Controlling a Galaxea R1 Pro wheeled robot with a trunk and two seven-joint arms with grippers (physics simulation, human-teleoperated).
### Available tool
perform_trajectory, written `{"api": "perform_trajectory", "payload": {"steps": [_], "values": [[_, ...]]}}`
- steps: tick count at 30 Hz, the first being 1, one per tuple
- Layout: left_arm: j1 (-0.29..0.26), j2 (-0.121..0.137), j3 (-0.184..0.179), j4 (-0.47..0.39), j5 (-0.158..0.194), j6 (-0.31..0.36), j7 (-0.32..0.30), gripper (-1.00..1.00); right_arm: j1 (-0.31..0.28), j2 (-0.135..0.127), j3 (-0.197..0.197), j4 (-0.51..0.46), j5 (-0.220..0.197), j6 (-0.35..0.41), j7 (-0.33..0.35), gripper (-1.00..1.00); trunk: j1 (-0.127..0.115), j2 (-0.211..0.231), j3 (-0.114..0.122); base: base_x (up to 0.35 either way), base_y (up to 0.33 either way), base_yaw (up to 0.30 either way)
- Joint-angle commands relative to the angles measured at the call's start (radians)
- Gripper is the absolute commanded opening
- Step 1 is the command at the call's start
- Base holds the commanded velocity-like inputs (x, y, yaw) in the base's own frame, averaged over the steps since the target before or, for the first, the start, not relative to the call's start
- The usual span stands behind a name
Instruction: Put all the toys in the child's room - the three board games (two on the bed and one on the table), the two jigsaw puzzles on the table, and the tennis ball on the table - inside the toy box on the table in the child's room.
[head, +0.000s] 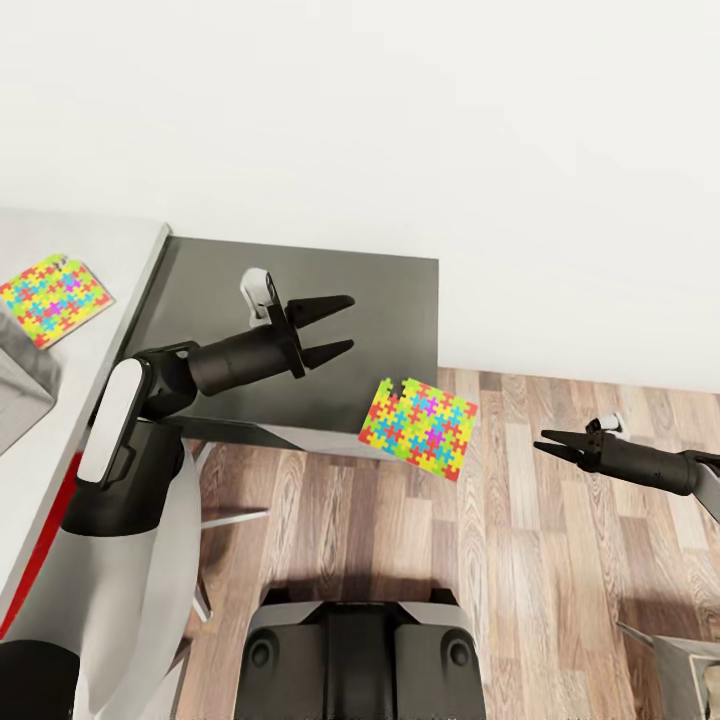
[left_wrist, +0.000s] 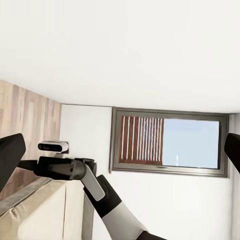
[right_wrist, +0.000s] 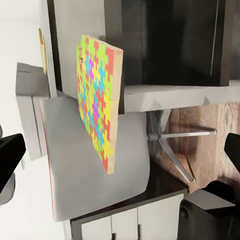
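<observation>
Toy box (head: 22, 385) cut off at the head view's left edge.

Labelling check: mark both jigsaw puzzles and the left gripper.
near jigsaw puzzle (head: 419, 428): head view, sheet's middle.
far jigsaw puzzle (head: 54, 298): head view, sheet's middle, on the pale table.
left gripper (head: 338, 324): head view, midway between open fingertips.

Two jigsaw puzzles in interlocking yellow, pink, green, blue and orange, one (head: 419, 427) at the dark grey side desk (head: 380, 300), another (head: 54, 298) on the pale grey desk (head: 110, 330), brown wood-plank floor (head: 540, 560), white wall (head: 400, 120)
</observation>
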Motion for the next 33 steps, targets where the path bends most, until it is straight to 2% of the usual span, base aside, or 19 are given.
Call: {"api": "perform_trajectory", "payload": {"steps": [1, 18, 33], "values": [[-0.001, 0.001, -0.001, -0.001, 0.011, 0.0, 0.01, 1.0, -0.001, -0.001, 0.004, 0.001, -0.007, 0.007, 0.0, 1.0, 0.001, -0.002, -0.003, 0.0, 0.0, 0.0], [0.0, 0.001, -0.001, -0.001, 0.009, 0.0, 0.011, 1.0, -0.002, -0.002, 0.005, 0.001, -0.008, 0.012, 0.002, 1.0, 0.001, -0.002, -0.031, 0.0, 0.0, 0.0], [0.0, 0.001, -0.001, -0.001, 0.009, 0.0, 0.011, 1.0, -0.011, -0.013, -0.001, 0.001, -0.007, 0.013, 0.002, 1.0, 0.001, -0.002, -0.055, 0.0, 0.0, 0.0]]}}
